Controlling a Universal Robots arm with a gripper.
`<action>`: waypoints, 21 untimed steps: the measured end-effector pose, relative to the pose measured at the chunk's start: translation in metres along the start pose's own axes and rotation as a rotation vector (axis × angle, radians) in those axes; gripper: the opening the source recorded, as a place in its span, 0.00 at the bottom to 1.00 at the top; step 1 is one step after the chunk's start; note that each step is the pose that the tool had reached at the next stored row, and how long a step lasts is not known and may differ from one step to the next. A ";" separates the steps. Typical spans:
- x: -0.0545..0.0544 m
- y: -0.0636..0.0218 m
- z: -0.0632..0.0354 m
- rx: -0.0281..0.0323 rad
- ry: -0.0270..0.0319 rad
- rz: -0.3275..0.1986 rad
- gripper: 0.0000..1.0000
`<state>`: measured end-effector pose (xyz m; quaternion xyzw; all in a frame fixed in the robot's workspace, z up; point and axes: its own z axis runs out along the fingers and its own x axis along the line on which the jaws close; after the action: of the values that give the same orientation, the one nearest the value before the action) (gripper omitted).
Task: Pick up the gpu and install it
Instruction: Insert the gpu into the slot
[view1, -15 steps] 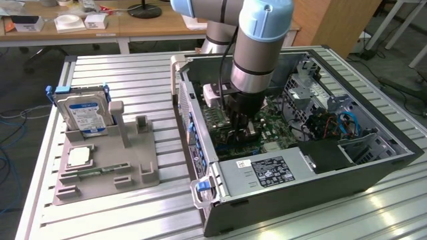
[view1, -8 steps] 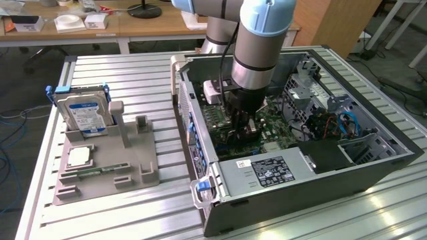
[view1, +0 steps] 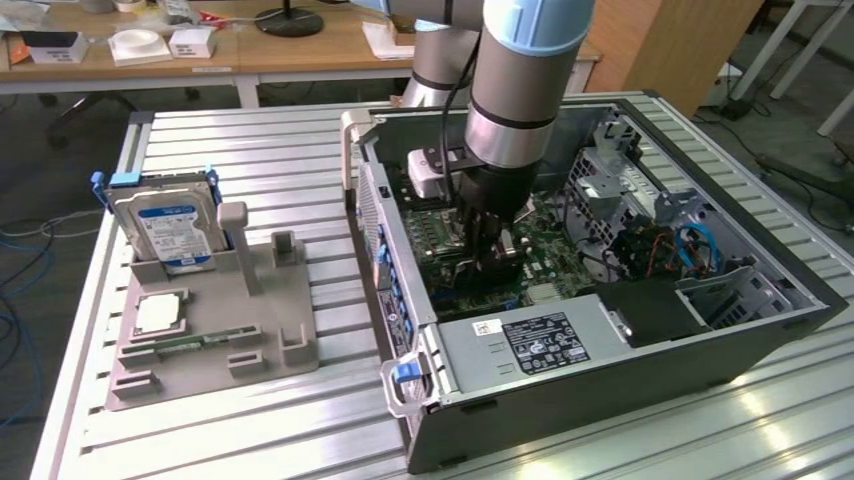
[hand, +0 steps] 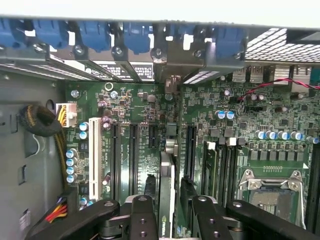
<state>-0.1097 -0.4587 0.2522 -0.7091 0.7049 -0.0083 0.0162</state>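
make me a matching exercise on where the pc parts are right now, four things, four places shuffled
Things:
1. gpu
2. hard drive
3. cpu
4. power supply

Places:
a. upright in the grey holder
b. inside the case, at the corner nearest the exterior camera
c. edge-on in its slot on the motherboard
d. lying flat on the holder

Pairs: 1-c, 2-a, 3-d, 4-b
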 end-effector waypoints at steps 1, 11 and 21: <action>0.000 0.0000 -0.0013 0.0000 -0.0001 0.000 0.34; 0.000 -0.0007 -0.0185 0.0015 0.0000 0.000 0.34; 0.000 -0.0010 -0.0288 0.0017 -0.0003 0.000 0.34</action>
<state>-0.1097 -0.4587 0.2811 -0.7091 0.7049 -0.0089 0.0169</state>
